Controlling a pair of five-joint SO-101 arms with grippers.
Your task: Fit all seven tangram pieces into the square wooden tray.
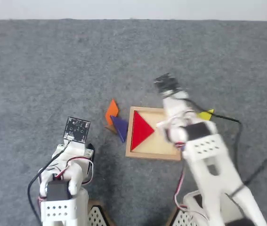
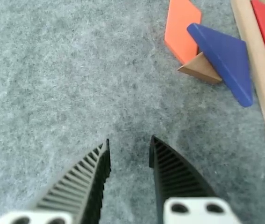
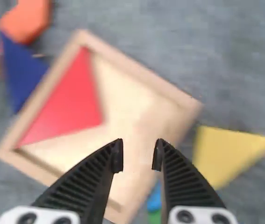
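The square wooden tray point(image 1: 148, 153) lies mid-table with a red triangle point(image 1: 140, 129) in its left half. Beside its left edge an orange parallelogram point(image 1: 111, 111), a blue triangle point(image 1: 120, 127) and a small brown piece point(image 2: 200, 69) overlap. A yellow triangle point(image 1: 206, 114) lies off the tray's right corner. My right gripper point(image 3: 137, 144) hovers open over the tray's point(image 3: 137, 74) bare wood with nothing between its fingers. My left gripper point(image 2: 129, 144) is open above bare carpet, short of the orange parallelogram point(image 2: 181, 28) and blue triangle point(image 2: 225, 58).
Grey carpet covers the table. The right arm point(image 1: 190, 132) reaches over the tray's right side, the left arm point(image 1: 69, 174) stands at the lower left. A small blue piece point(image 3: 154, 198) and a green one point(image 3: 153, 217) peek out by the tray near the yellow triangle point(image 3: 228, 149).
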